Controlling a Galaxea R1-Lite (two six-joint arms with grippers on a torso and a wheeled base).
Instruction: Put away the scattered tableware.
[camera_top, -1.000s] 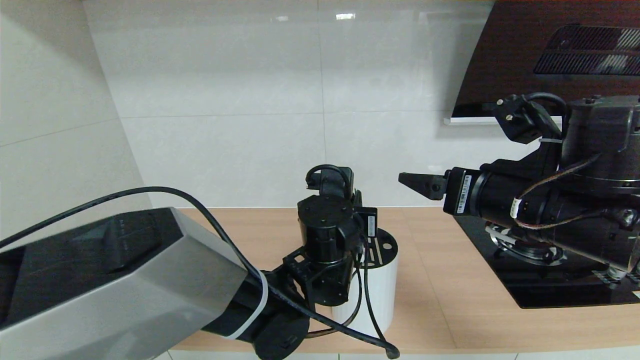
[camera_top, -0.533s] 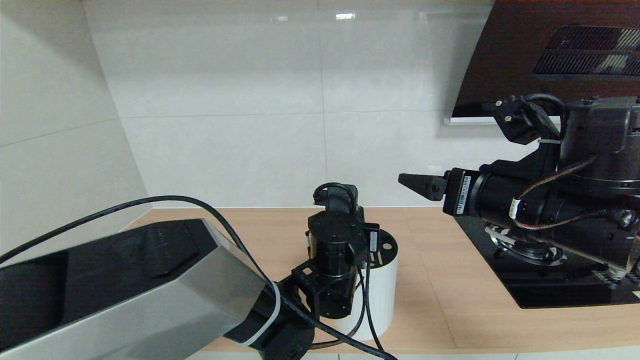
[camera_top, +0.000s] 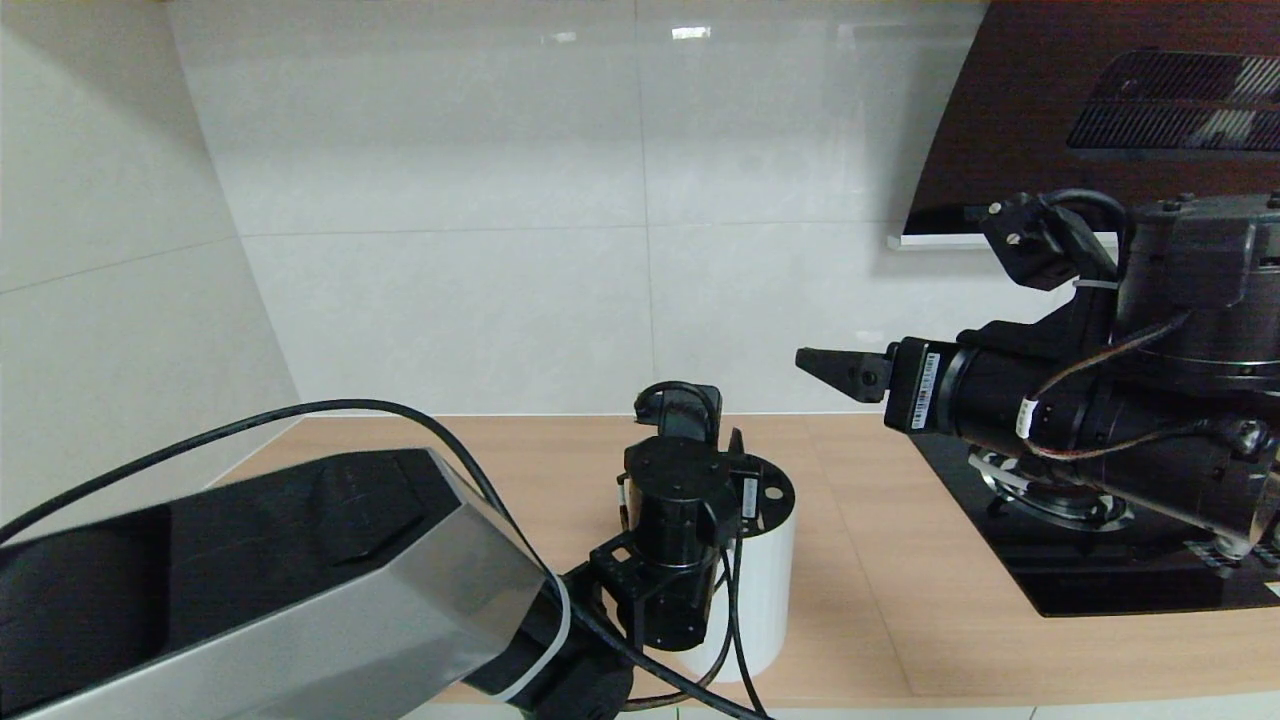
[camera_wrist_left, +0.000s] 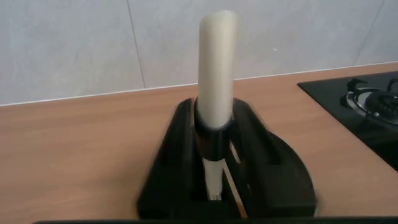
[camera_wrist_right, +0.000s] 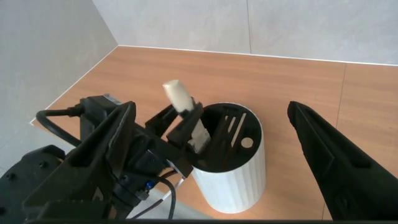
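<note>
Tableware goes into storage on a kitchen counter of pale wood. The left gripper is opening its jaws around a cream-handled utensil directly above a white ribbed holder. The jaws part on either side of the utensil just under the rounded cream handle, at its dark band. The handle rises clear of the jaws, leaning slightly in the right wrist view. The utensil's lower part reaches down into an opening of the holder's black slotted lid. Its working end is hidden, so what kind of utensil it is cannot be told. The holder stands upright near the counter's front edge, with bare wood on either side of it.

The right gripper hangs well above the counter, to the right of the holder and apart from it. Its jaws are spread wide with nothing between them. From its wrist camera the two dark fingers frame the holder and the left gripper below.

A black glass cooktop is set into the counter farther right, with a burner ring partly visible under the right arm. A dark range hood slopes above it. A wall of large white tiles runs behind the counter.
</note>
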